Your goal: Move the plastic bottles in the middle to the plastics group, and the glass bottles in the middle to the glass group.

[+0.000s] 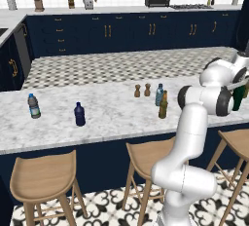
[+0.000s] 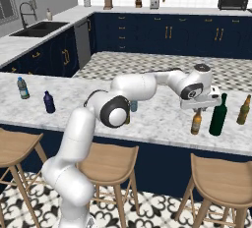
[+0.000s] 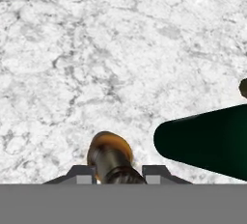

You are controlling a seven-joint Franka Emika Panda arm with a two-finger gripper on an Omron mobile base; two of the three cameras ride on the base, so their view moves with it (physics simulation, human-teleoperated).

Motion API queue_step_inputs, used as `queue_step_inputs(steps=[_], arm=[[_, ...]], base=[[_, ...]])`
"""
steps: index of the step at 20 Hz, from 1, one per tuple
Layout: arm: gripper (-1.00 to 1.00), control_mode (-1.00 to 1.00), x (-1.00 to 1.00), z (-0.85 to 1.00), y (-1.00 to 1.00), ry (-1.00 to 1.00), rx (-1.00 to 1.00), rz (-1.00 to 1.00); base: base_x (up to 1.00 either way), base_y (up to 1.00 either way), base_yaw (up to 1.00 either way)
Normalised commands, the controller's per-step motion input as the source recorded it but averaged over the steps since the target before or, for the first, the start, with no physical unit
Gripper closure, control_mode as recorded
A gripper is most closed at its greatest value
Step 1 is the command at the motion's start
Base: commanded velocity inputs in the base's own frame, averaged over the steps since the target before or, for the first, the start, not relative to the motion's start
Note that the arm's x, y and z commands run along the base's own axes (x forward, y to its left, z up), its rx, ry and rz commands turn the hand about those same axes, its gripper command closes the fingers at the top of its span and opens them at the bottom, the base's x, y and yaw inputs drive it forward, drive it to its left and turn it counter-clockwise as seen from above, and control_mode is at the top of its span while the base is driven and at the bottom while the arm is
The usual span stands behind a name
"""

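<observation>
My gripper [image 2: 198, 109] points down over an amber glass bottle [image 2: 197, 123] that stands on the marble counter just left of the tall dark green wine bottle [image 2: 218, 116]. In the hand view the fingertips [image 3: 80, 174] sit tight on both sides of that bottle's neck [image 3: 112, 159], with the green bottle [image 3: 207, 140] to the right. Another amber bottle [image 2: 243, 110] stands right of the green one. Mid-counter, a further amber bottle [image 1: 163, 106] and the pale-blue plastic bottle [image 1: 159, 95] stand together. On the left are the clear labelled bottle [image 1: 33, 106] and the navy bottle [image 1: 79, 114].
Two small wooden shakers [image 1: 137, 91] stand behind the middle bottles. Wooden stools [image 1: 44, 176] line the counter's near edge [image 1: 73, 142]. My arm's elbow [image 2: 114, 110] hangs over the middle of the counter. A sink [image 2: 37, 28] lies at the far left.
</observation>
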Motion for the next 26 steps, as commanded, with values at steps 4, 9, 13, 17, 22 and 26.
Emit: queue_step_inputs(steps=[4,9,13,17,22,26], arm=[[-1.00,-1.00,0.00,-0.13,0.02,0.00,0.00,-0.02],[-1.00,-1.00,-0.05,0.09,0.00,0.00,0.00,-0.09],[-1.00,-1.00,-0.17,0.46,0.03,-0.02,0.07,-0.09],[-1.00,-1.00,-0.29,0.49,0.28,-0.06,0.04,-0.07],[-1.00,-1.00,-0.58,0.22,0.51,-0.07,0.01,-0.04],[-1.00,-1.00,-0.52,0.01,0.82,0.00,0.00,-0.07]], base=[[0.00,0.00,0.00],[0.00,0.00,0.00],[0.00,0.00,0.00],[0.00,0.00,0.00],[0.00,0.00,0.00],[0.00,0.00,0.00]])
